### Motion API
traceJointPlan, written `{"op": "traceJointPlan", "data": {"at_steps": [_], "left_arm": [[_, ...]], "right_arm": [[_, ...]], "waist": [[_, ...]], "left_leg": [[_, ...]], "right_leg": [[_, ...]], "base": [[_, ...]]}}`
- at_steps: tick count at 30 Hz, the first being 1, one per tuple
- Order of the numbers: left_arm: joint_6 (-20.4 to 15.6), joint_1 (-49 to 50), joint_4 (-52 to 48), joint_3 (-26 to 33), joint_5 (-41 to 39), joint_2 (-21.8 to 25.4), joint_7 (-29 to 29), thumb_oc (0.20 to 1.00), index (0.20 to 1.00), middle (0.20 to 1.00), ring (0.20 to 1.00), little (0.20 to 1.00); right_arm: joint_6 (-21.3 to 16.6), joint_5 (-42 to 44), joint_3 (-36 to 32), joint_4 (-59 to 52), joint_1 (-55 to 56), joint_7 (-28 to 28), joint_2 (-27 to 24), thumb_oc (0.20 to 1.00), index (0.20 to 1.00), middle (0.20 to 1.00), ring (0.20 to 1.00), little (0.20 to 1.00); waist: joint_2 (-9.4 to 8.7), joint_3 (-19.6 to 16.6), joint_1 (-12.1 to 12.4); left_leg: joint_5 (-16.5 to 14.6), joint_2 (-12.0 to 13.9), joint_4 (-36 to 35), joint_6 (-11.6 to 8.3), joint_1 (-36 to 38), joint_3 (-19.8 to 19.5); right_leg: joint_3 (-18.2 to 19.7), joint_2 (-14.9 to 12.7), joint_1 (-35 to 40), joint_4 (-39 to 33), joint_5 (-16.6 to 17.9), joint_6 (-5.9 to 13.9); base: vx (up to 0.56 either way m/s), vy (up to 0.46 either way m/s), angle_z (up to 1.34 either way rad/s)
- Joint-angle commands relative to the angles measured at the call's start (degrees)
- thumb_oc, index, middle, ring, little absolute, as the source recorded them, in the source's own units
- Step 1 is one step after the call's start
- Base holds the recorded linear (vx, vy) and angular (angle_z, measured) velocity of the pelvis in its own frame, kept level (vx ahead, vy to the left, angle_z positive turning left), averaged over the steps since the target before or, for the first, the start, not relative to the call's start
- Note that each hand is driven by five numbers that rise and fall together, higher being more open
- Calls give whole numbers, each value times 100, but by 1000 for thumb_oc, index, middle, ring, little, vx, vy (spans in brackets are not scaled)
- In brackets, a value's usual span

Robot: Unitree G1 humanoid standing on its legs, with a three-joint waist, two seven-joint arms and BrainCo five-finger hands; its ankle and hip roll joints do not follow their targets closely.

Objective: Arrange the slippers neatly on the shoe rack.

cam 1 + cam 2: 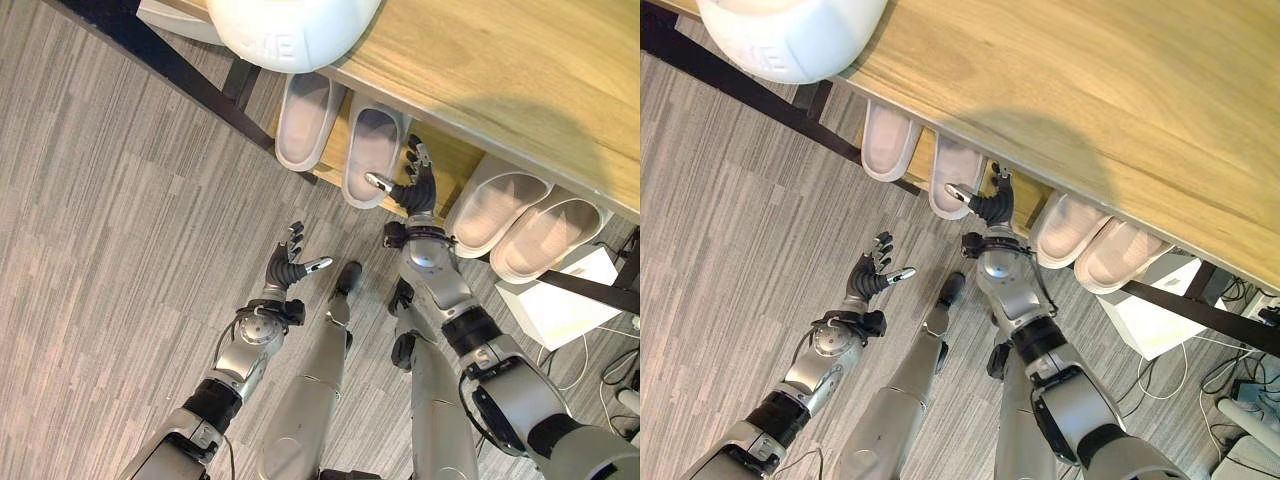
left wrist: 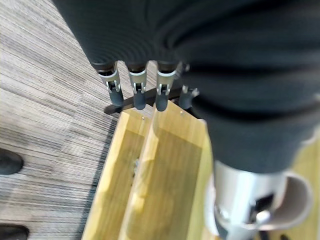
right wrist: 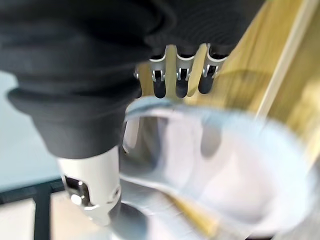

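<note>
Two pairs of pale slippers lie toes-in on the lower shelf (image 1: 456,160) of a wooden shoe rack (image 1: 520,70). The left pair is one slipper (image 1: 302,118) and its mate (image 1: 372,150); the right pair (image 1: 522,222) lies close together. My right hand (image 1: 415,190) is open at the heel of the second slipper, thumb over its rim, and that slipper (image 3: 225,165) shows right under the straight fingers (image 3: 181,82). My left hand (image 1: 287,266) is open above the floor in front of the rack, holding nothing; its fingers (image 2: 137,87) point toward the rack's wood (image 2: 165,170).
A black metal leg (image 1: 190,75) of the rack runs diagonally at the left. A white box (image 1: 560,298) stands on the floor at the right with loose cables (image 1: 615,365) beside it. Grey striped carpet (image 1: 110,250) covers the floor to the left.
</note>
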Motion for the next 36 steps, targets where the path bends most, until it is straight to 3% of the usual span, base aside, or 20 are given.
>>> {"op": "traceJointPlan", "data": {"at_steps": [1,4,8,13,18,22,26,28,33,36], "left_arm": [[-27,-13,-63,-253,40,114,-113,1000,1000,1000,1000,1000],[-18,-23,-64,-371,12,124,-126,1000,1000,1000,1000,1000],[-56,-43,-55,-376,-10,136,-155,1000,1000,1000,1000,1000],[23,38,43,-283,61,92,-179,1000,1000,1000,1000,1000],[132,481,168,23,59,73,-404,1000,1000,1000,1000,1000],[167,867,207,251,48,107,-638,1000,1000,1000,1000,1000],[218,1367,443,717,360,263,-1164,1000,1000,1000,1000,1000],[217,1493,370,771,691,479,-1353,1000,1000,1000,1000,1000],[207,1668,110,470,1981,1030,-1883,1000,1000,1000,1000,1000],[77,1725,-718,103,2376,1607,-2514,1000,1000,1000,1000,1000]], "right_arm": [[-109,1516,246,-25,158,518,385,1000,1000,1000,1000,1000],[-191,2157,375,49,-9,657,534,1000,1000,1000,1000,1000],[-109,2003,265,258,-545,573,298,1000,1000,1000,1000,1000],[49,1415,282,-174,23,538,35,1000,1000,1000,1000,1000],[527,178,334,-605,1352,983,-485,1000,1000,1000,1000,1000],[699,-411,385,-669,1959,1507,-750,1000,1000,1000,1000,1000],[698,-1450,361,-742,3099,2560,-1378,1000,1000,1000,1000,1000],[656,-1504,237,-837,3618,2893,-1554,1000,1000,1000,1000,1000],[651,-1898,124,-782,4445,3535,-1881,1000,1000,1000,1000,1000],[708,-1805,39,-621,4760,3904,-1963,1000,1000,1000,1000,1000]], "waist": [[20,-58,359],[5,-26,474],[15,-26,586],[-121,-113,434],[-241,-424,118],[-286,-646,-4],[-330,-1105,-184],[-295,-1268,-284],[-134,-1565,-499],[7,-1750,-627]], "left_leg": [[-431,14,-693,443,700,44],[-450,13,-716,431,774,35],[-421,19,-759,416,835,34],[-456,98,-872,422,1170,137],[-349,178,-1162,420,1648,208],[-302,241,-1485,416,2181,230],[-253,363,-2015,383,3218,297],[-248,419,-2138,378,3498,346],[-416,463,-2138,340,4003,560],[-531,494,-2138,347,4258,751]], "right_leg": [[-81,-106,756,271,-1217,314],[-107,-102,831,267,-1243,321],[-131,-102,905,225,-1226,328],[-64,-34,1263,-14,-1150,333],[-110,17,1886,-524,-901,351],[-117,80,2437,-888,-790,395],[-54,243,3423,-1464,-685,460],[21,290,3655,-1598,-679,468],[215,350,4113,-1751,-749,491],[427,372,4268,-1751,-811,517]], "base": [[67,-64,4],[23,-24,11],[5,-4,2],[-4,-5,-1],[9,-55,-4],[60,-74,-15],[65,-128,-7],[54,-77,-14],[45,-49,-32],[59,-41,-32]]}}
